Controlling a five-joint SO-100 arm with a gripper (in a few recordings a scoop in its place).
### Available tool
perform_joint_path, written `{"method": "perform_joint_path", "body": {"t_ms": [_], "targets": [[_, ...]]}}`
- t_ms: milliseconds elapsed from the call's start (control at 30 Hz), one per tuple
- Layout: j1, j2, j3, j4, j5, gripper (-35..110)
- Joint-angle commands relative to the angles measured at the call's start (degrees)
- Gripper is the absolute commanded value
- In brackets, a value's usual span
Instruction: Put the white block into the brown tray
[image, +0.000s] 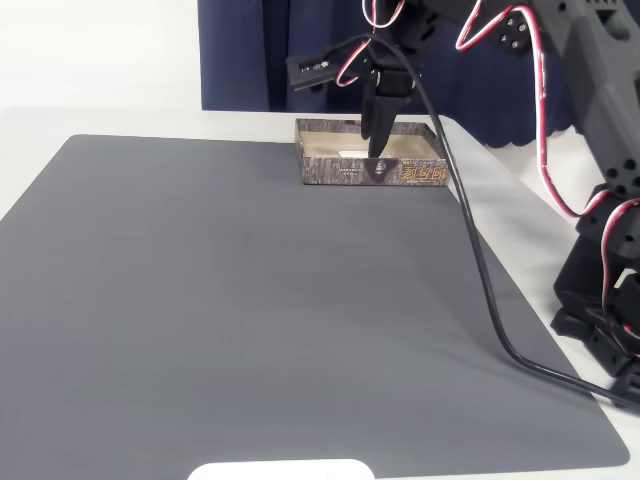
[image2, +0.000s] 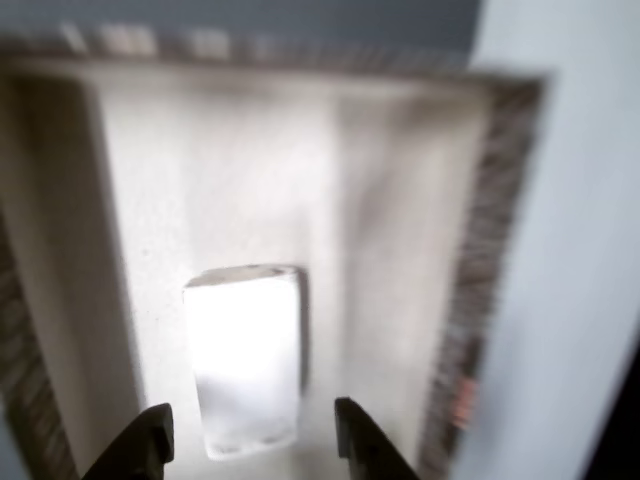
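The jaws stand apart, one tip on each side of the block (image2: 245, 355) in the wrist view, gripping nothing. The block lies flat on the tray's (image: 368, 171) cream floor. The tray sits at the mat's (image: 250, 320) far edge on the desk (image: 520, 190).

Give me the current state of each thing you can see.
white block: lying flat on the tray floor, between the gripper's fingertips, not clamped.
brown tray: upright on the mat's far edge, holding the block.
gripper: open, reaching down into the tray.
grey mat: flat on the table.
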Motion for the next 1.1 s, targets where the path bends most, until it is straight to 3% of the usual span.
{"method": "perform_joint_path", "body": {"t_ms": [0, 267, 567, 967, 1067], "targets": [[-1.2, 7.0, -1.1, 0.3, 0.4, 35], [-5.8, 18.5, 8.5, 8.5, 7.5, 0], [-15.7, 29.5, 20.4, 8.7, 19.2, 0], [-38.7, 54.1, 56.1, 7.1, 31.1, 0], [-45.4, 59.4, 65.2, 3.3, 38.4, 0]]}}
